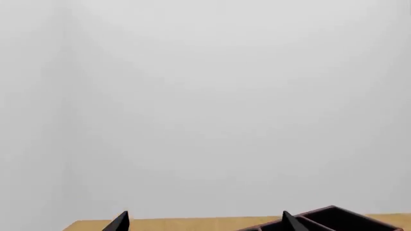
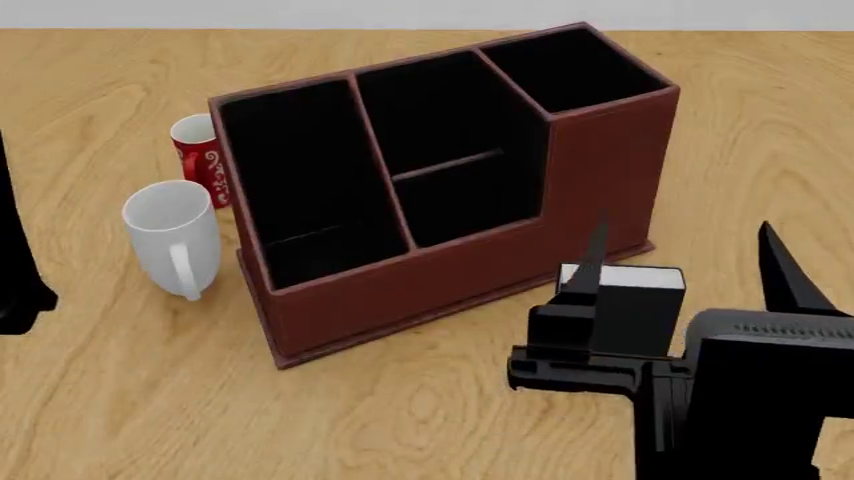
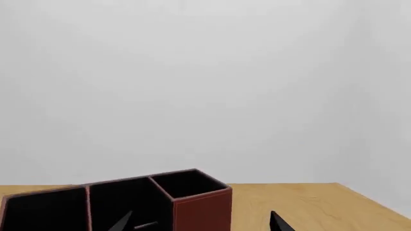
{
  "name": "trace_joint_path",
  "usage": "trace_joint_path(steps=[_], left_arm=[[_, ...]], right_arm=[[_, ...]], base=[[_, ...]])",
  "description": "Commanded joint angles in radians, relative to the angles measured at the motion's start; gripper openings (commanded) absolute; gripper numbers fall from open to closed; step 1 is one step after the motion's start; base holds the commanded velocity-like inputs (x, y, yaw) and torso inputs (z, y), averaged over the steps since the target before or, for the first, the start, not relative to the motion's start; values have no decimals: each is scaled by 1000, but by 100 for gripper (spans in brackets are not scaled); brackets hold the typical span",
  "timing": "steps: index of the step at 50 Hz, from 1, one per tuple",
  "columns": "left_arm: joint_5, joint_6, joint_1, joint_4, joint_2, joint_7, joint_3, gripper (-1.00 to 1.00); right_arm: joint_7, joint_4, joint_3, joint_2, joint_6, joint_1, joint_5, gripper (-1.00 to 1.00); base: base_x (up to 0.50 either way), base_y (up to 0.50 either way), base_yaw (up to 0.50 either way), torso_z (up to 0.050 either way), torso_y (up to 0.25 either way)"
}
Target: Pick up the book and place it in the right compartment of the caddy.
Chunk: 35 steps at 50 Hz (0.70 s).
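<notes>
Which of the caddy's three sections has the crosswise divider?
The middle section of the caddy. A low divider crosses it; the wide left section and tall right compartment have none.

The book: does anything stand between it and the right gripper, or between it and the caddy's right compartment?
Nothing visible does. In the head view the open right gripper is still short of the book, which stands just in front of the caddy. The right compartment looks empty; only its tall front wall must be cleared from above.

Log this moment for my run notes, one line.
right gripper: open, still short of book | book: on table, beside caddy | right compartment: empty
</notes>
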<state>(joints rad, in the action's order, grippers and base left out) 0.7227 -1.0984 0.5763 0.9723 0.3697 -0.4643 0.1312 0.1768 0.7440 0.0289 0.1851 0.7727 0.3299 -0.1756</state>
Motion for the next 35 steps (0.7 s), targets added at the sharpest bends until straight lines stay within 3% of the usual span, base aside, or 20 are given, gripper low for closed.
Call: trace_joint_path(steps=[1,35], left_arm=[[217,-26,58,41,124,-192,-6,100],[205,59,17,31,179,-208,-26,100]], right_arm=[[21,70,12,24,97,63,-13,100],[36,58,-38,38,84,61,-17,100]], base=[[250,-168,0,0,0],[345,-121,0,0,0]])
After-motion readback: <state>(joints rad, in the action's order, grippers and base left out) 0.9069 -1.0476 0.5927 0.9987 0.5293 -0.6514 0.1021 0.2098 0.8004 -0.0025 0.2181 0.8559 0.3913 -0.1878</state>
